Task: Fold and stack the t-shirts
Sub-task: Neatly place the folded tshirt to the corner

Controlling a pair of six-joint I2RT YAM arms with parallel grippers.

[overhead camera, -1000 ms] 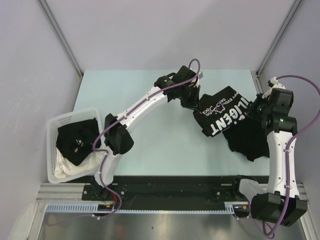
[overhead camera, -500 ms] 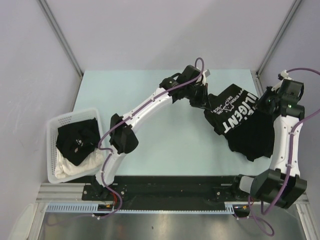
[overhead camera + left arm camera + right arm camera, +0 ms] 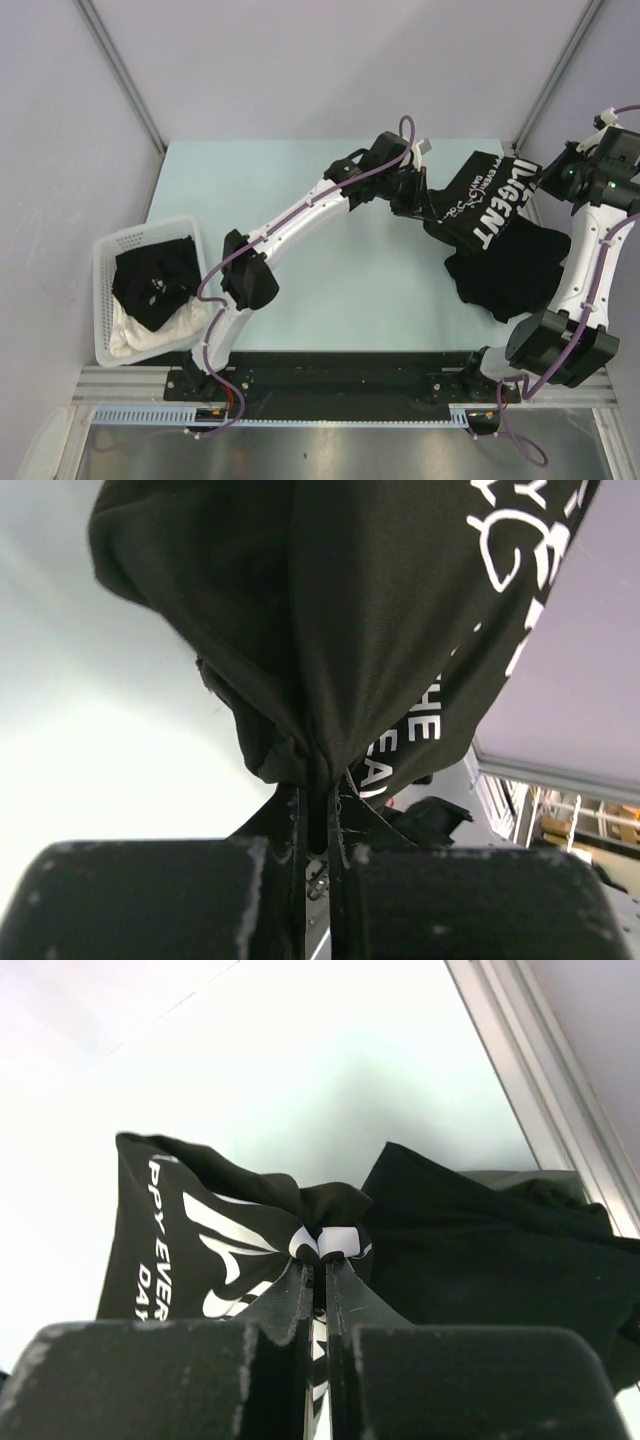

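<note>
Left jaws and right jaws each pinch a bunched edge of the lettered t-shirt [image 3: 492,208], held up at upper right, above a separate dark heap on the worktop [image 3: 330,280]; best to draw the grips apart evenly and taut before laying it flat.
</note>
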